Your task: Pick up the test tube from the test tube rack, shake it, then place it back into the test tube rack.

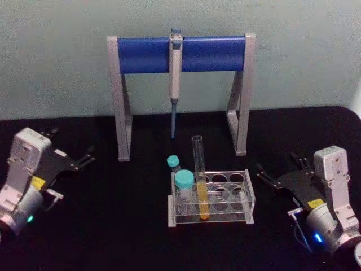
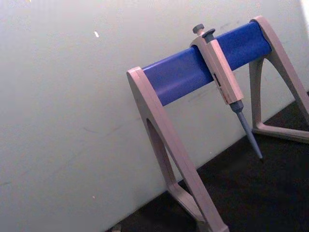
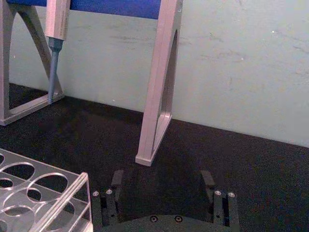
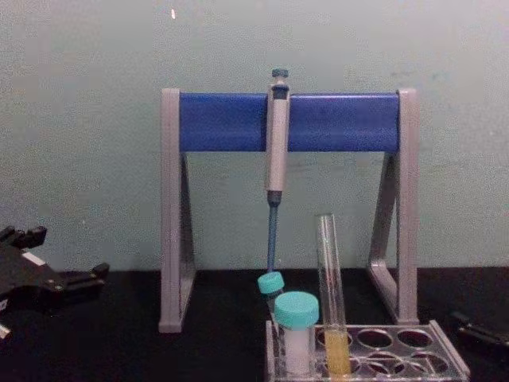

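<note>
The test tube (image 1: 198, 161) is a tall clear glass tube with yellow liquid at its bottom. It stands upright in a front-left hole of the clear test tube rack (image 1: 249, 195) at the table's middle; in the chest view the test tube (image 4: 328, 270) rises well above the rack (image 4: 413, 350). My left gripper (image 1: 73, 145) rests open at the far left, well apart from the rack, and also appears as the left gripper (image 4: 60, 255). At the right my right gripper (image 1: 277, 164) is open, just right of the rack, its fingers (image 3: 117, 179) spread beside the rack's corner (image 3: 43, 193).
Two teal-capped white tubes (image 1: 184, 180) (image 1: 172, 161) stand in the rack's left end beside the test tube. Behind the rack is a grey-and-blue pipette stand (image 1: 180, 53) holding a grey pipette (image 1: 175, 68) that hangs tip down. The tabletop is black and a pale wall stands behind.
</note>
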Robot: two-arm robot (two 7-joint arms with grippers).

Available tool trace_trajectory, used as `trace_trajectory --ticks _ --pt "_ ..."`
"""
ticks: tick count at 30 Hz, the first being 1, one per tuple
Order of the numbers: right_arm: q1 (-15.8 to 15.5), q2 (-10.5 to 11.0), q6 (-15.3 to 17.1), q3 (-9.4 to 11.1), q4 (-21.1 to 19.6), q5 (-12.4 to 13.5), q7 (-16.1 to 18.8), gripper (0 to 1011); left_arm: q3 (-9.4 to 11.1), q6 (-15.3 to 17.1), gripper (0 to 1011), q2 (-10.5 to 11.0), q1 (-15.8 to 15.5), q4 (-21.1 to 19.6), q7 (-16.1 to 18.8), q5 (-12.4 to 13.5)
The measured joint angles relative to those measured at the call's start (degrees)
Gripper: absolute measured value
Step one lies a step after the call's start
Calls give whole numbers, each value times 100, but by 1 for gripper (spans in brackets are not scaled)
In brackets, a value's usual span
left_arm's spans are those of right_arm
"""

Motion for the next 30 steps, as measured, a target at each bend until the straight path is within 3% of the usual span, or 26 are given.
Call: trace_trajectory --ticks 30 --pt "-5 6 -13 -3 -11 14 -8 1000 0 0 1001 0 0 0 0 0"
